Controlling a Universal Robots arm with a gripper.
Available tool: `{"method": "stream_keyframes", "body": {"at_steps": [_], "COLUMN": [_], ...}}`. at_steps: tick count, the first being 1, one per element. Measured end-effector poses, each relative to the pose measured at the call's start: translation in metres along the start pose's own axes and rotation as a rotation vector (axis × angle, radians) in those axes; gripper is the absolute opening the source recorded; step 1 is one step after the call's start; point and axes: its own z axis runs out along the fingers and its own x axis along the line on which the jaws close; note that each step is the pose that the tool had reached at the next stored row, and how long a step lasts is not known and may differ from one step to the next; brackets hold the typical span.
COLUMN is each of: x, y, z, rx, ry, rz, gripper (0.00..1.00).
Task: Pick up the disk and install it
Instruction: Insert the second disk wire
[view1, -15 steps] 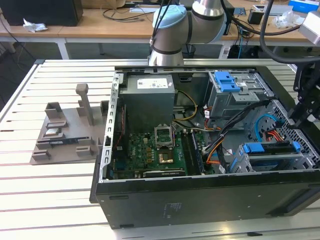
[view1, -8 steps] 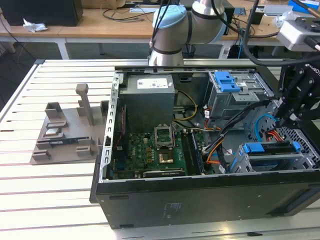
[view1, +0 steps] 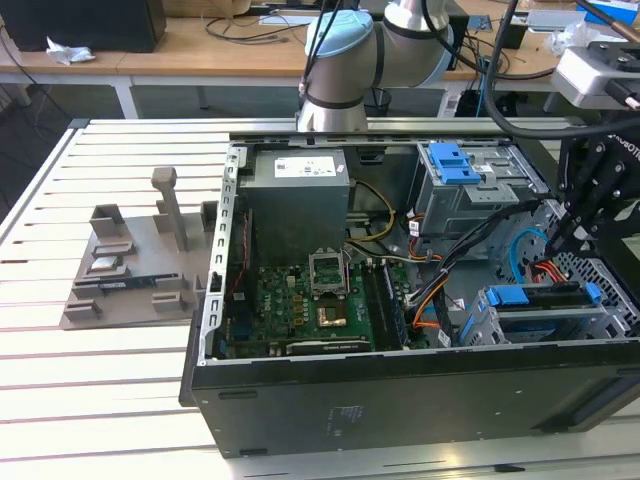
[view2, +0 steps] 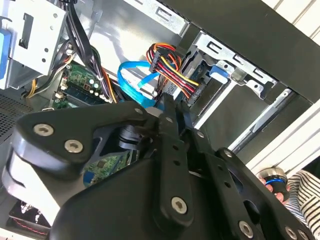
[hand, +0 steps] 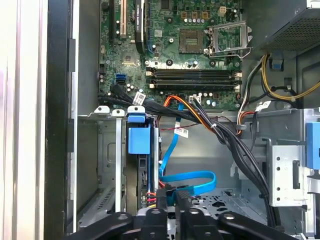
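Note:
The disk (view1: 540, 298) sits edge-on in the drive cage (view1: 520, 325) at the near corner of the open computer case, on the exterior view's right, framed by its blue carrier. In the first wrist view the carrier's blue handle (hand: 138, 137) stands out of the cage slot. My gripper (view1: 560, 245) hangs just above and behind the cage, over the blue data cable (hand: 192, 180). Both wrist views show the black fingers (hand: 161, 200) close together, the gripper (view2: 170, 107) slightly open with the blue cable's end between them. It does not touch the disk.
Inside the case lie the motherboard (view1: 310, 300), a grey power supply box (view1: 300, 190), a second cage with a blue latch (view1: 455, 160) and bundled cables (hand: 225, 135). A grey fixture (view1: 130, 270) stands on the slatted table (view1: 100, 400). A striped sleeve (view2: 305, 197) shows beside the case.

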Motion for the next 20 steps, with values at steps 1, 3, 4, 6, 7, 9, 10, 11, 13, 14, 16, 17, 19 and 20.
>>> {"method": "stream_keyframes", "body": {"at_steps": [1,3,4,6,7,9,10,11,13,14,16,17,19,20], "x": [0.0000,0.0000,0.0003,0.0044,0.0078,0.0161,0.0190,0.0205,0.0228,0.0236,0.0241,0.0241,0.0241,0.0241], "y": [0.0000,0.0000,0.0000,0.0002,0.0004,0.0007,0.0008,0.0011,0.0017,0.0019,0.0021,0.0020,0.0019,0.0018], "z": [0.0000,0.0001,0.0002,0.0002,0.0005,0.0014,0.0024,0.0036,0.0058,0.0070,0.0155,0.0193,0.0216,0.0218], "rx": [0.0000,0.0000,0.0000,0.0000,0.0000,0.0000,0.0000,0.0000,0.0000,0.0000,-0.0001,-0.0002,-0.0001,-0.0001], "ry": [0.0000,0.0000,-0.0002,0.0014,0.0015,0.0017,0.0017,0.0015,0.0018,0.0014,0.0035,0.0035,0.0034,0.0037], "rz": [0.000,0.000,0.000,0.000,0.000,0.000,0.000,0.000,-0.001,-0.002,-0.043,-0.043,-0.043,-0.043], "gripper": [0.16,0.16,0.16,0.16,0.16,0.16,0.16,0.16,0.16,0.16,0.16,0.16,0.16,0.16]}}
